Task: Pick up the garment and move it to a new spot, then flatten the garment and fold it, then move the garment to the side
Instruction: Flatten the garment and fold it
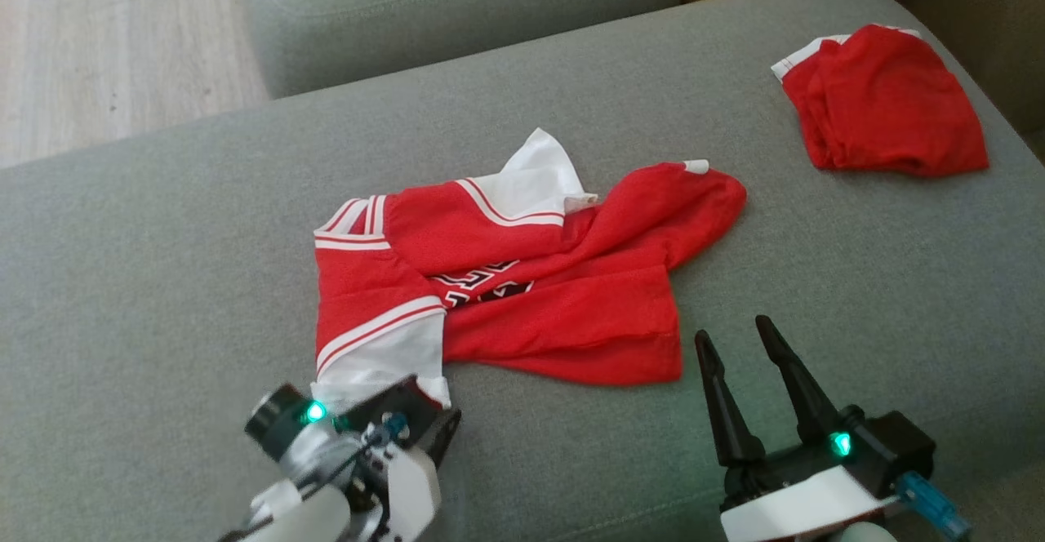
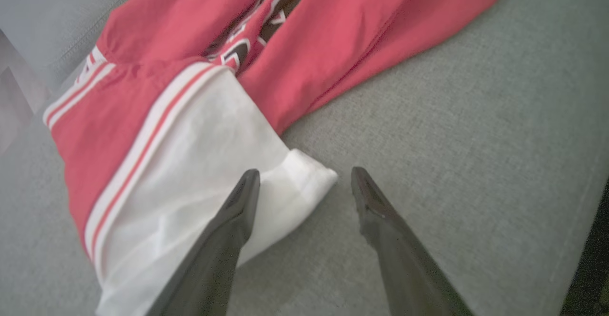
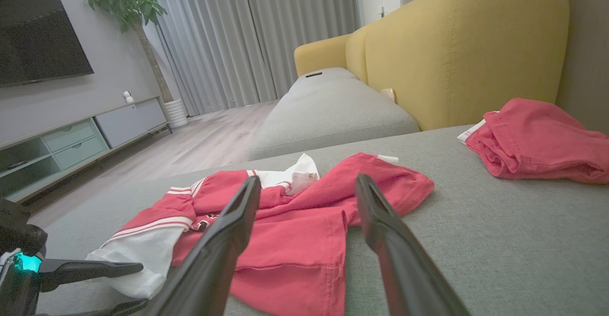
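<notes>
Just ahead of left gripper (image 2: 304,182) and right gripper (image 1: 731,334), both agape, empty, lies garment (image 1: 522,297).

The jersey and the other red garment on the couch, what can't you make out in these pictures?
Jersey lettering: head view, red folds cover most of it, unreadable.
White sleeve: left wrist view, left gripper finger covers its near edge.
Red garment: right wrist view, cut off by right edge.
</notes>
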Motion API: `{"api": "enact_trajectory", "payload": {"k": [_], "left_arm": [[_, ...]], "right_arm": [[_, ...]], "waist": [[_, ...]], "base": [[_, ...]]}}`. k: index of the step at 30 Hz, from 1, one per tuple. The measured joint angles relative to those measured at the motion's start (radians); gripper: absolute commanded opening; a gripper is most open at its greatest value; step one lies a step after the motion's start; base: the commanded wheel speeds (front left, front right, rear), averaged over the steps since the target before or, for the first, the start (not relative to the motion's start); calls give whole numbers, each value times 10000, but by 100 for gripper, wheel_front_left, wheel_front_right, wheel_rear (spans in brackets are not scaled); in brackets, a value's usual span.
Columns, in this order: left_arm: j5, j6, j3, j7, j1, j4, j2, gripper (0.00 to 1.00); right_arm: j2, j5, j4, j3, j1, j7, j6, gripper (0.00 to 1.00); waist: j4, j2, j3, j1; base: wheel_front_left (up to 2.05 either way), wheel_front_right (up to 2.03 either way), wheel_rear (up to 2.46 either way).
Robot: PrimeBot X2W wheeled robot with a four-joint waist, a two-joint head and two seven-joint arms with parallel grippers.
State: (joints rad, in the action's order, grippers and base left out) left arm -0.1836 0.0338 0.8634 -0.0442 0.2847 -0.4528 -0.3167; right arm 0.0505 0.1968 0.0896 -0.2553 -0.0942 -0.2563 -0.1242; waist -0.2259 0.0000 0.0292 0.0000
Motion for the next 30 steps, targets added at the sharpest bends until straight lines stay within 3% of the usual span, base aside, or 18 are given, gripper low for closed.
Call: {"api": "enact_trajectory", "payload": {"k": [14,29,30], "left_arm": [[188,-144,213,-378,1135,-385,35,100],[311,-249,619,-466,1121,-568,-29,100],[311,-249,627,-464,1093,-550,-40,82]], "right_arm": [[-12,58,-12,63,49,0,0,100],[-15,117,-58,96,398,0,0,100],[-15,117,-58,102,398,0,0,100]], "waist": [[-14,0,448,0],[1,0,646,0],[3,0,640,0]], "base": [[0,0,0],[0,0,0],[0,0,0]]}}
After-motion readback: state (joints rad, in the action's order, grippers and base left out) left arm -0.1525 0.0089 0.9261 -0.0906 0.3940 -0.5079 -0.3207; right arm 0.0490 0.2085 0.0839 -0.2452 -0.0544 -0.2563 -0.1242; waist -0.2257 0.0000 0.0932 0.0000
